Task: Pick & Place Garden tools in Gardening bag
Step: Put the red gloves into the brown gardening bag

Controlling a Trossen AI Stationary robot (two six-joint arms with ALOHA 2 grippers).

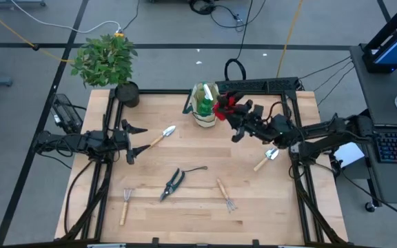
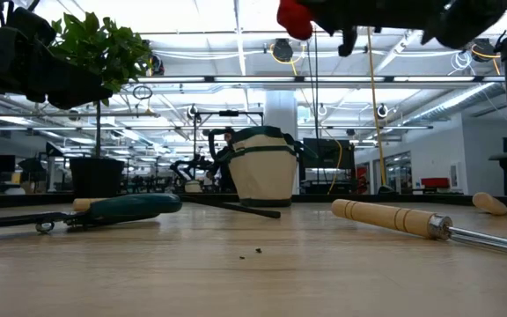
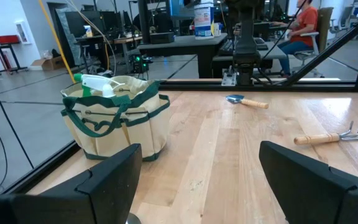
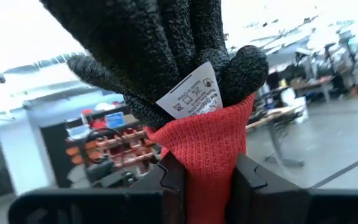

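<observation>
Clamping the red cuff of a red-and-black glove (image 4: 197,149), the right gripper (image 4: 201,180) is seen shut tight on it, black fingers of the glove standing up ahead of the jaws. In the high view this gripper (image 1: 231,110) is held above the table (image 1: 185,210), just beside the beige gardening bag (image 1: 204,114), the glove (image 1: 223,105) hanging at the bag's edge. A green sprayer (image 1: 202,103) is already lodged in the bag. The left gripper (image 1: 135,141) is parked at the table's left side, jaws spread wide and empty, a trowel (image 1: 163,134) lying just beyond its tips. Still on the table are noted: pruning shears (image 1: 173,184), two small rakes (image 1: 125,205) (image 1: 226,195), and a second trowel (image 1: 266,158) beneath the right arm. A potted plant (image 1: 109,65) stands at the far left corner.
</observation>
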